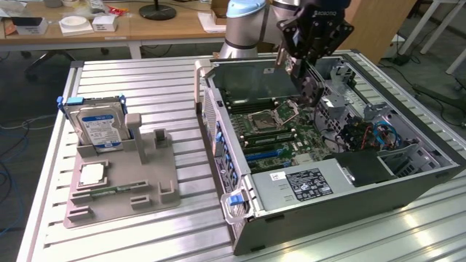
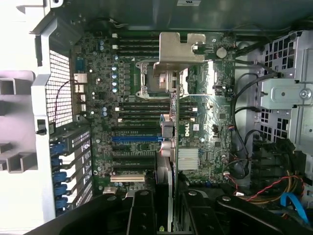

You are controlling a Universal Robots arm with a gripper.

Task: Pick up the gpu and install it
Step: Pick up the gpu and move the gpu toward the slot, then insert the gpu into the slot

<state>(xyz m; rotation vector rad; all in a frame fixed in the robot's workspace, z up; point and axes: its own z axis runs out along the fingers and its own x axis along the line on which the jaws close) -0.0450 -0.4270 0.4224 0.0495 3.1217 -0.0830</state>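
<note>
Hovering claw (image 2: 168, 213) grips gpu (image 2: 167, 152) above motherboard (image 2: 128, 122); hard drive (image 1: 98, 125) well apart.

This is a robotics lab. A robot arm (image 1: 240, 45) hangs its gripper (image 1: 300, 73) over an open computer case (image 1: 328, 191) on a slatted aluminium table (image 1: 145, 76), beside a grey fixture tray (image 1: 120, 203) holding a hard drive (image 1: 98, 126). Behind stand wooden desks (image 1: 171, 28) strewn with small boxes (image 1: 76, 24).

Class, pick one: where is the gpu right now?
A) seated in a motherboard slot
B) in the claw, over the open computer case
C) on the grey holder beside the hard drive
B: the claw grips the gpu, which hangs above the motherboard.
</note>
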